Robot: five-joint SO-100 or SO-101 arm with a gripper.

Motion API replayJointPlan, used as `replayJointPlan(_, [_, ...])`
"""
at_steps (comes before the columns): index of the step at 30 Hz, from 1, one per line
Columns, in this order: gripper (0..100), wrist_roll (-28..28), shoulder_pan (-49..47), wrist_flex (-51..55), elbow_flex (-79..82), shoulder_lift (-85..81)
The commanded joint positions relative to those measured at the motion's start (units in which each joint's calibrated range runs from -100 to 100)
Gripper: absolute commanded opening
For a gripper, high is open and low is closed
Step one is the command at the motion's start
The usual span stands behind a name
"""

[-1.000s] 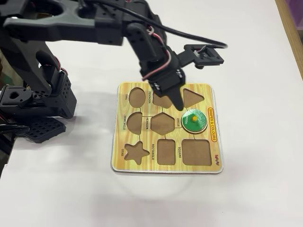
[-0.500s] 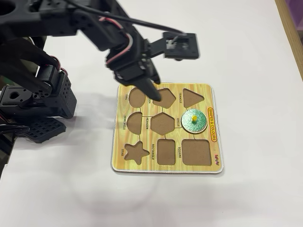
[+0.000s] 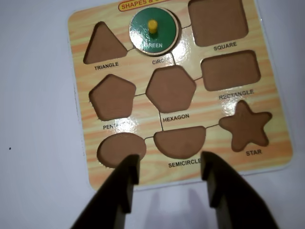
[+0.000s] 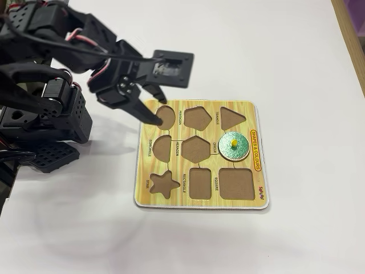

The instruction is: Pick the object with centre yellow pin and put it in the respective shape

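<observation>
Pincer (image 3: pixel 169 171) empty (fingers apart), disc (image 3: pixel 153 30) seemingly seated

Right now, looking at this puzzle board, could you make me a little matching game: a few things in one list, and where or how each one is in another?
Things:
1. green disc
2. star hole
3. gripper
4. square hole

States:
A. empty, above the word STAR in the wrist view
B. open, holding nothing
C. seated in the circle hole
D. empty, in a corner, beside the rectangle hole

Pairs: 1-C, 2-A, 3-B, 4-D
</observation>
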Motion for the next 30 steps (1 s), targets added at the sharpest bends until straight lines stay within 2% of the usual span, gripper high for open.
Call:
replayJointPlan(1, [15,-0.18,-0.19,-0.63,4.05,-8.07])
replayJointPlan(14, [15,-0.13,-0.29,-0.55,25.54,-31.67])
replayJointPlan(30, [15,0.71,3.23,1.27,37.23,-32.00])
